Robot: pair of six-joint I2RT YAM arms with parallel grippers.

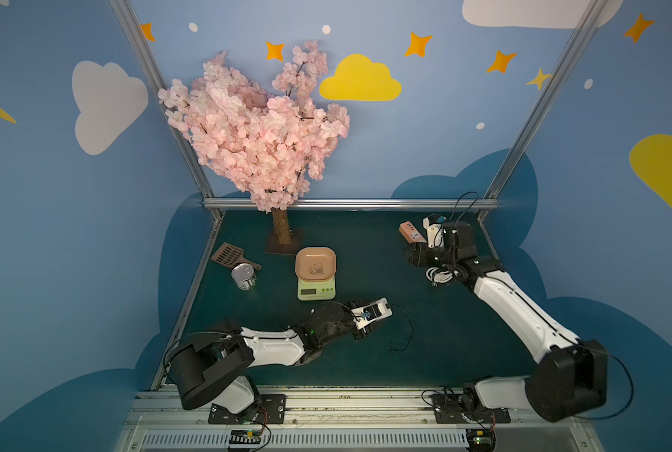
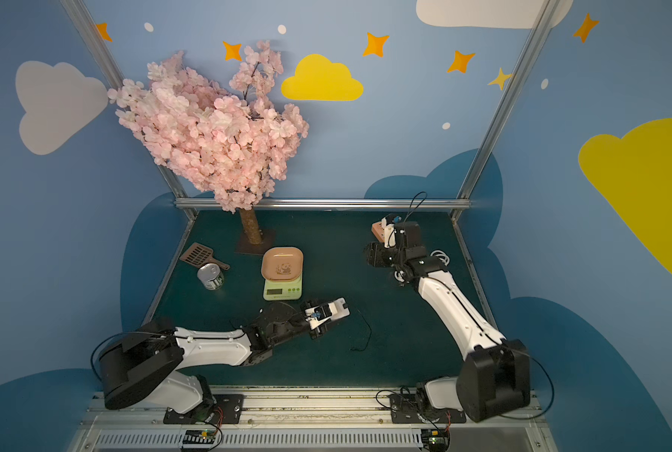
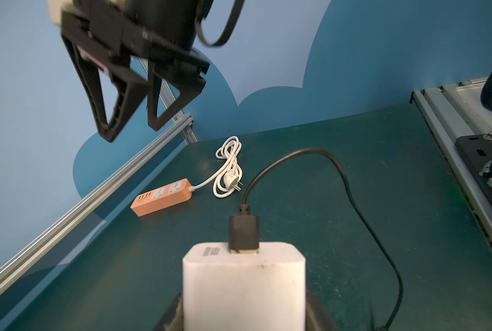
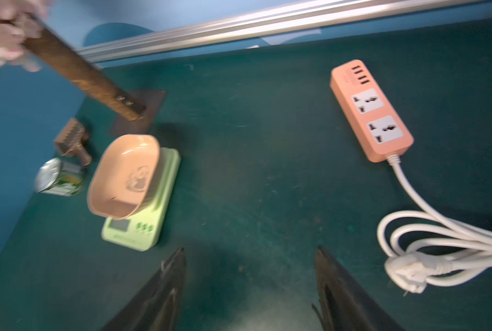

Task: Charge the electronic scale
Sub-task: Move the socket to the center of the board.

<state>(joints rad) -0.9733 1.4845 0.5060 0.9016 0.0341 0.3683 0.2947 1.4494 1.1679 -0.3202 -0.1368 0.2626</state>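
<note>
Two grippers on my screens. L gripper [image 1: 373,314] is lower centre in both top views, clamped on the white charger block [image 3: 243,286]. A black cable [image 3: 351,197] is plugged into that block and I see it curl away across the green mat [image 1: 365,254]. R gripper [image 4: 250,252] sits upper right in the top views, jaws spread wide w/ nothing between them. Electronic scale [image 1: 316,291] stands mid-frame, pink tray [image 1: 315,264] on top, just above the L gripper, apart from it. Orange power strip [image 1: 410,231] lies upper right, by the R gripper.
</note>
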